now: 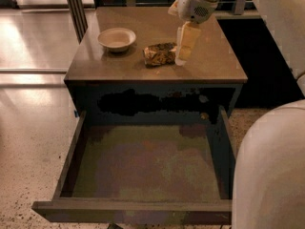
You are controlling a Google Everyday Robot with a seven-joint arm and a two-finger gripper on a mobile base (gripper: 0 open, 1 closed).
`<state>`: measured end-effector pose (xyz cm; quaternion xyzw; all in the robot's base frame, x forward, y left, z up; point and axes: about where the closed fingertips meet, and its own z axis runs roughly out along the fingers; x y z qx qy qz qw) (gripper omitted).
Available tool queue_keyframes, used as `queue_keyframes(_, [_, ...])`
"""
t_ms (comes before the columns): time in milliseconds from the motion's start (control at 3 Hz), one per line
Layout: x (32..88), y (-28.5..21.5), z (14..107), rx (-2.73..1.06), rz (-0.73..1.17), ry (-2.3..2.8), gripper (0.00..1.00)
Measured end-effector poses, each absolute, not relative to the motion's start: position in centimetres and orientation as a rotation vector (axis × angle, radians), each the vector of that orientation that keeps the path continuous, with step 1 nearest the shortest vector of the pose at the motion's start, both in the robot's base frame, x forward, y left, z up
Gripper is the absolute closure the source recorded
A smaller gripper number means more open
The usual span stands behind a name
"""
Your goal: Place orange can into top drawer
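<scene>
Orange can (160,54) is not yet in the drawer; it lies on the tabletop, and the rest of the scene is arranged around getting it down there.

The robot's pale arm (271,171) fills the lower right, just off the front right corner, probably so the arm can reach both levels without the base moving. The top drawer (143,168) is pulled fully out below the tabletop's front edge, its flat bottom bare and open from above, ready to take a drop. The tabletop (209,56) carries only two things. The arm's far end comes in over the back edge, right of centre, angled down and leftward.

The bowl (116,38) sits upright toward the left edge, nearer the back left corner and well apart from the arm's path, so it should not interfere. The can lies on its side near the middle of the tabletop, its long axis roughly parallel to the front edge.

The gripper (182,56) hangs at the can's right end, touching it or just beside it; it is open. I judge this to be the approach for the grasp.
</scene>
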<state>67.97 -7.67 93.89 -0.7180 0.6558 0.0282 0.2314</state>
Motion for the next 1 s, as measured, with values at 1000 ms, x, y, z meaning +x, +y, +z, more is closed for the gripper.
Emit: queue_keyframes(1000, [73.9, -4.4, 86.0, -2.009, 0.266, 1.795, 0.00])
